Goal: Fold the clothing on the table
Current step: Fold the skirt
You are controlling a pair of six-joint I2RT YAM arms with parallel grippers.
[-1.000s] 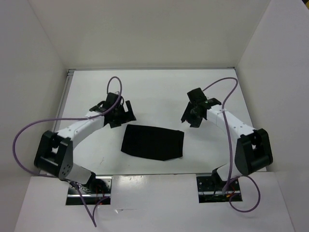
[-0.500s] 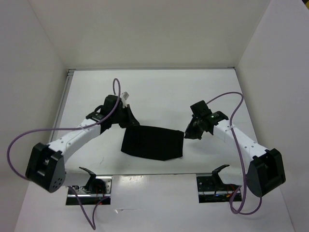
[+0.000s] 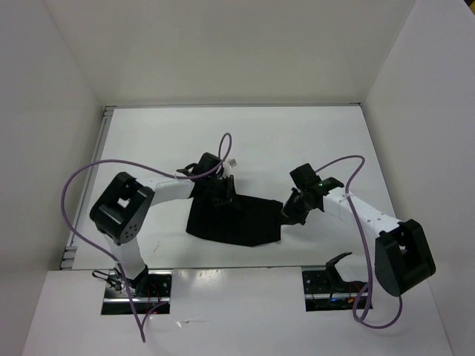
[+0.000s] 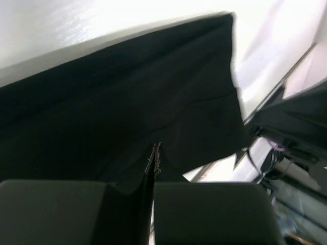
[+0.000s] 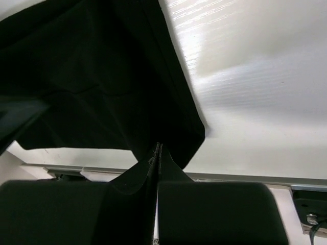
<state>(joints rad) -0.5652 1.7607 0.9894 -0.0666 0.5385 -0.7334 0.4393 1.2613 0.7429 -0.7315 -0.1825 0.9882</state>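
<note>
The black clothing lies flat on the white worktop, in its near half and about midway between the two sides. Its near edge runs close to the worktop's front rim. The left pincer is shut over the middle of the clothing and the right pincer at its right edge. Both wrist views show fabric lying flat under closed fingers. Beyond the far edge, broad worktop stretches to the white walls.

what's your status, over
Left gripper shut over the middle of the clothing. Right gripper shut on its right edge. Rest lies on the table. Nothing in the way.
</note>
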